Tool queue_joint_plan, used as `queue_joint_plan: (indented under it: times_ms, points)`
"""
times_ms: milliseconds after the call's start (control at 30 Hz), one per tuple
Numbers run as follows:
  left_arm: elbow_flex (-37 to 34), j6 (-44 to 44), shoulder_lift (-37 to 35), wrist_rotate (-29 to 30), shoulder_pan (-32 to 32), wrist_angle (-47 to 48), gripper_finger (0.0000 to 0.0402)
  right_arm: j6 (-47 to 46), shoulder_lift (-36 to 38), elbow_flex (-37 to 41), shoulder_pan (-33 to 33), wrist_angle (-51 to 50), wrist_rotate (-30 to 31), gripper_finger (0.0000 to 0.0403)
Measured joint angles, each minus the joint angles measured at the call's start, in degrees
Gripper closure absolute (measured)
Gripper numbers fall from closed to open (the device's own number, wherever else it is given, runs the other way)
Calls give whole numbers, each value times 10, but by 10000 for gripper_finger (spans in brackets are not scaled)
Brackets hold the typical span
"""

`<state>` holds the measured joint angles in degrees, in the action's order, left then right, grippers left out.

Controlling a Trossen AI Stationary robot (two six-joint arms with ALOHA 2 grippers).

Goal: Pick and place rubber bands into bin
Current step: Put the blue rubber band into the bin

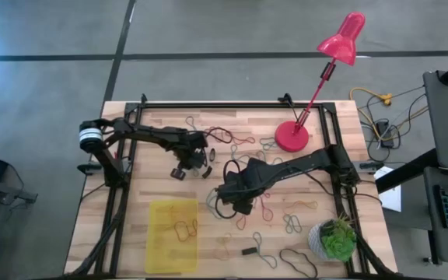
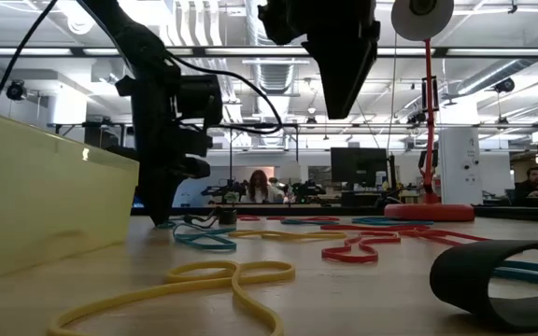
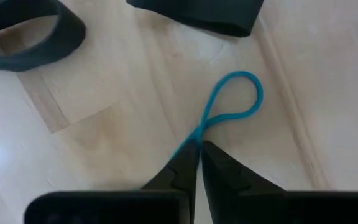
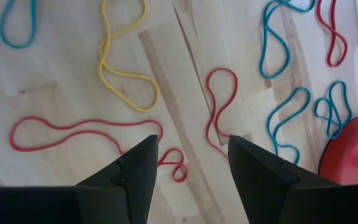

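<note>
Left gripper (image 3: 199, 163) pinches a blue band (image 3: 229, 109) near the table's far-left part; right gripper (image 4: 188, 163) hangs wide mid-table, bin (image 1: 173, 235) near front-left edge.

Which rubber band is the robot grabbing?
Find the yellow bin near the table's front edge. Farther back from it, the left end effector is shut on a blue rubber band. Other bands lie loose on the wood; this one is pinched partway along between dark fingertips.
</note>
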<state>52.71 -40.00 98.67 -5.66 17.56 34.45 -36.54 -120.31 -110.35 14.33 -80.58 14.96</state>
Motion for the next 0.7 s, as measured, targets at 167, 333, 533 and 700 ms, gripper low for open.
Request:
queue_joint_plan:
  times_ms: [167,333,533,700]
  points:
    - [39,56,-24,21,0,64,401,13,0,8,-3,4,0,220]
    - [94,146,-133,26,-15,137,401,50,0,19,-13,31,1,220]
    - [150,293,-291,21,-73,250,401,97,0,48,-30,68,2,220]
    - [168,481,-391,7,-179,314,401,153,0,82,-53,101,2,220]
